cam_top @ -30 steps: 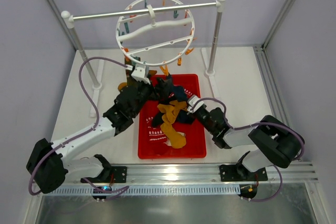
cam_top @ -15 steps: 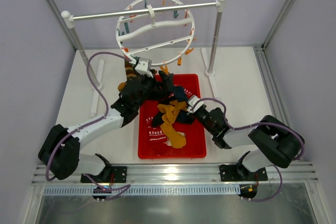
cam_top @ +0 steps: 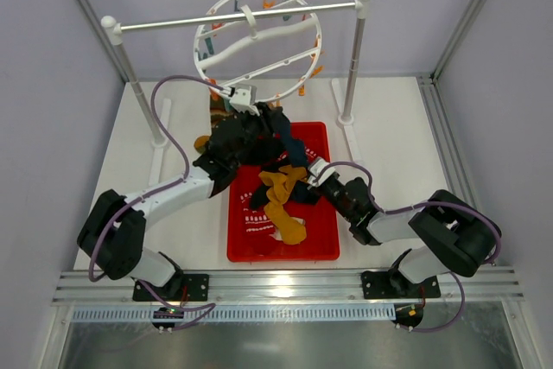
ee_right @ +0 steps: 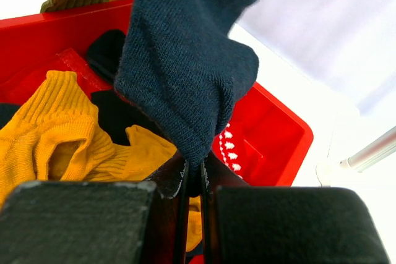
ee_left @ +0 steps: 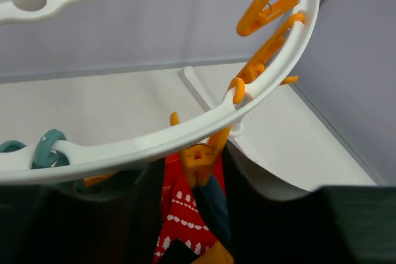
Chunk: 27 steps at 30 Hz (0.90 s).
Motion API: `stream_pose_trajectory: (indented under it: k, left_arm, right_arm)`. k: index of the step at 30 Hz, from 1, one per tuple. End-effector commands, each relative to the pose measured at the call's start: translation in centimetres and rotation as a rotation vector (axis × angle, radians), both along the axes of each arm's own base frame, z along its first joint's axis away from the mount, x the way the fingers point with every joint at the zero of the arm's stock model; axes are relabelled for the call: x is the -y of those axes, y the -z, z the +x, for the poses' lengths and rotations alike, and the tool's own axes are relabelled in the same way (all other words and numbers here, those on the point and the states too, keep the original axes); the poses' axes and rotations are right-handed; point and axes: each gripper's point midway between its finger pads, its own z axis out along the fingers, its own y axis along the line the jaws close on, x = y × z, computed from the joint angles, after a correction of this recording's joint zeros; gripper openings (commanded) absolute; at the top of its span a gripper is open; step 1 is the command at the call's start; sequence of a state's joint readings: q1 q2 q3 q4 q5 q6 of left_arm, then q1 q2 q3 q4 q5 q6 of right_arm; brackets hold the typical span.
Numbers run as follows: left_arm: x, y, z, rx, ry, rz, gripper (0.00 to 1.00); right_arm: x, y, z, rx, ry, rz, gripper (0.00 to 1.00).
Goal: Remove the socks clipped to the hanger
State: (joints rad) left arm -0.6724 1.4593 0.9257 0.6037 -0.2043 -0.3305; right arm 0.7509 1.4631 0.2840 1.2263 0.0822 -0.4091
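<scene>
The white ring hanger (cam_top: 259,41) hangs by its hook from the bar. My left gripper (cam_top: 262,117) reaches its lower rim (ee_left: 154,143). There its jaws have closed in from both sides on an orange clip (ee_left: 201,159), with my left gripper (ee_left: 195,165) round it. A navy sock (ee_left: 213,205) hangs from that clip. The navy sock (cam_top: 294,151) runs down to my right gripper (cam_top: 311,168). My right gripper (ee_right: 193,174) is shut on the lower end of the navy sock (ee_right: 185,72). An olive sock (cam_top: 216,114) hangs further left. Mustard socks (cam_top: 281,196) lie in the tray.
A red tray (cam_top: 321,244) sits between the arms and holds a red patterned sock (cam_top: 255,218) and dark socks. A silver bar (cam_top: 173,22) on two white-capped posts spans the back. More orange clips (ee_left: 266,4) and a teal one (ee_left: 52,143) line the rim.
My left gripper has moved forward to the hanger's lower rim, and its jaws have narrowed round the orange clip. The ring has tipped slightly. My right gripper has not moved.
</scene>
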Motion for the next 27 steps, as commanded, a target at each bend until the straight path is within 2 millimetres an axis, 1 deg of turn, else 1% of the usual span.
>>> stream_pose_trajectory:
  k: [1, 3, 4, 12, 15, 16, 17, 18, 19, 21, 22, 23, 24, 25, 26, 27]
  left_arm:
    - [-0.1, -2.5, 0.8, 0.048, -0.031, -0.037, 0.38]
    - [-0.3, -2.3, 0.9, 0.045, -0.04, -0.041, 0.17]
    - [-0.3, -2.3, 0.9, 0.046, -0.041, -0.045, 0.0]
    - [-1.1, -2.3, 0.2, 0.061, -0.055, -0.051, 0.0]
    - [-1.2, -2.0, 0.0, 0.052, -0.049, -0.043, 0.0]
    - [-1.0, -1.9, -0.2, 0.049, -0.034, -0.04, 0.11]
    - [-1.0, -1.6, -0.4, 0.044, -0.026, -0.037, 0.24]
    - [-1.0, -1.4, -0.6, 0.041, -0.02, -0.034, 0.38]
    - [-1.0, -1.2, -0.8, 0.038, -0.014, -0.032, 0.64]
    - [-1.2, -0.6, -1.3, 0.028, -0.009, -0.026, 0.82]
    - [-1.4, -0.5, -1.5, 0.025, -0.009, -0.022, 0.97]
    - [-1.5, -0.2, -1.7, 0.02, -0.011, -0.015, 1.0]
    - [-1.7, 0.2, -2.1, 0.01, -0.008, -0.001, 1.0]
    - [-1.8, 0.5, -2.4, 0.0, -0.007, 0.012, 1.0]
    - [-2.0, 0.3, -2.9, 0.001, 0.002, 0.018, 1.0]
    - [-2.0, 1.0, -3.3, -0.021, 0.012, 0.045, 0.99]
  right_arm:
    - [0.5, -10.5, -1.1, 0.312, -0.017, 0.28, 0.07]
    - [0.4, -10.5, -1.1, 0.313, -0.02, 0.281, 0.07]
    - [0.4, -10.4, -1.1, 0.309, -0.019, 0.279, 0.07]
    - [0.3, -10.2, -0.8, 0.306, -0.012, 0.275, 0.07]
    - [0.6, -10.4, -0.8, 0.305, 0.005, 0.284, 0.07]
    - [0.8, -10.5, -0.8, 0.307, 0.012, 0.287, 0.07]
    - [1.1, -11.0, -1.0, 0.316, 0.016, 0.298, 0.07]
    - [1.4, -11.0, -1.1, 0.314, 0.023, 0.304, 0.07]
    - [1.7, -11.2, -1.3, 0.316, 0.028, 0.311, 0.07]
    - [2.2, -12.1, -2.1, 0.333, 0.028, 0.335, 0.08]
    - [2.5, -12.5, -2.4, 0.339, 0.033, 0.349, 0.08]
    - [2.8, -12.8, -2.7, 0.347, 0.037, 0.358, 0.08]
    - [3.4, -13.8, -3.4, 0.368, 0.037, 0.381, 0.07]
    - [3.3, -13.8, -3.7, 0.362, 0.031, 0.378, 0.08]
    - [3.4, -14.0, -3.9, 0.359, 0.031, 0.382, 0.07]
    - [3.5, -14.4, -4.2, 0.361, 0.027, 0.388, 0.07]
